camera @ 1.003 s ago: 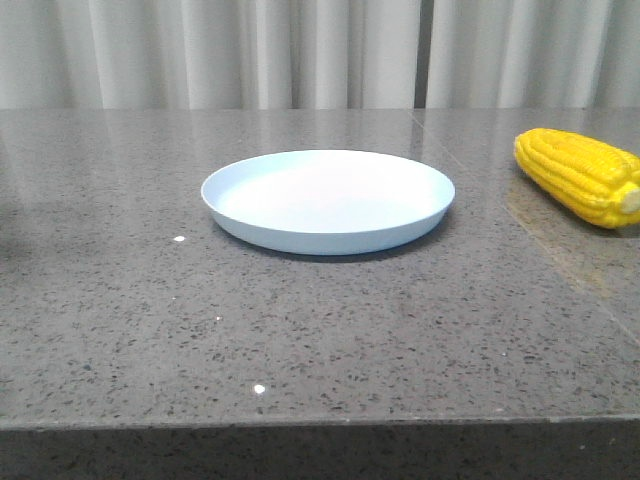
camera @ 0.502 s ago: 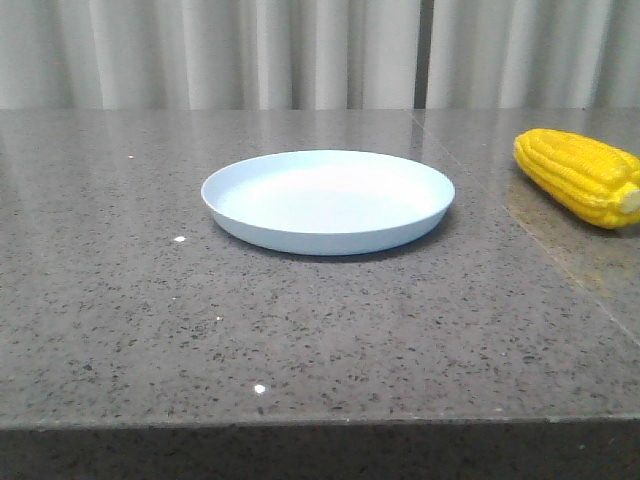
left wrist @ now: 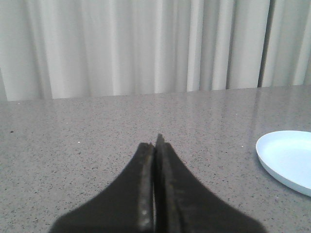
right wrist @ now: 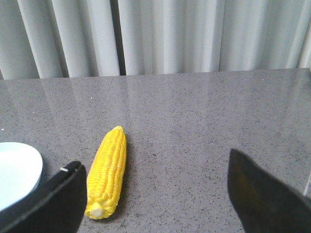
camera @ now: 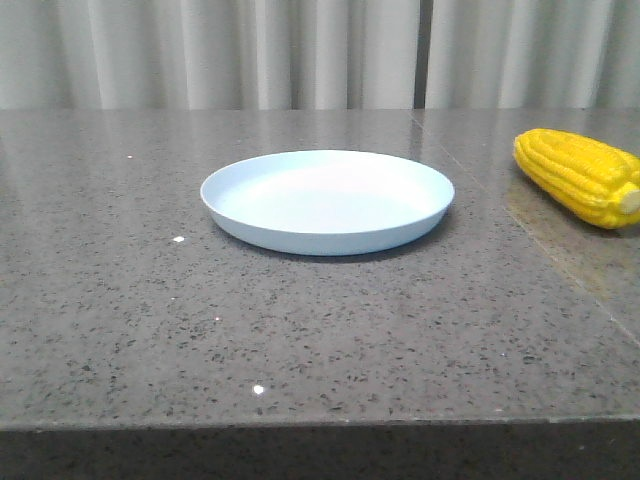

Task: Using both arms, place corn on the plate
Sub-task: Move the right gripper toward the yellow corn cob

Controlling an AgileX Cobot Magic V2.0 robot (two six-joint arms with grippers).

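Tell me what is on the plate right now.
Nothing: the plate shows only its bare pale-blue inside. The corn lies on the table to its right, apart from it. The near wall hides a thin strip of its floor.

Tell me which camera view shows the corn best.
The right wrist view: the whole corn lies in sight from tapered tip to pale stub, on the table beside the plate. The front view crops it at the frame's right edge. The left wrist view shows no corn.
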